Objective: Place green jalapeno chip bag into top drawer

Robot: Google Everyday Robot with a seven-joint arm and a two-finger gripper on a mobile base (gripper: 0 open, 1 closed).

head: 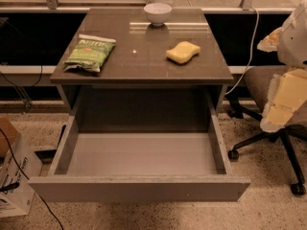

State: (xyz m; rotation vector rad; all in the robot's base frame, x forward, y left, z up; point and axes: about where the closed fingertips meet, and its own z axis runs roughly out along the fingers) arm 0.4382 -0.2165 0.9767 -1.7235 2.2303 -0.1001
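The top drawer (139,189) is pulled fully open and holds nothing, so the grasp, carry and release are all left. The green jalapeno chip bag (90,54) lies flat near the counter's (144,68) front left corner, its long axis running front to back, with the white top band toward the back edge. The pincer (281,104) hangs off the right edge, well apart from the bag. It is wide open.

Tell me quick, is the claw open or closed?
Claw: at the right edge, beside the table; open. The green jalapeno chip bag lies on the table.
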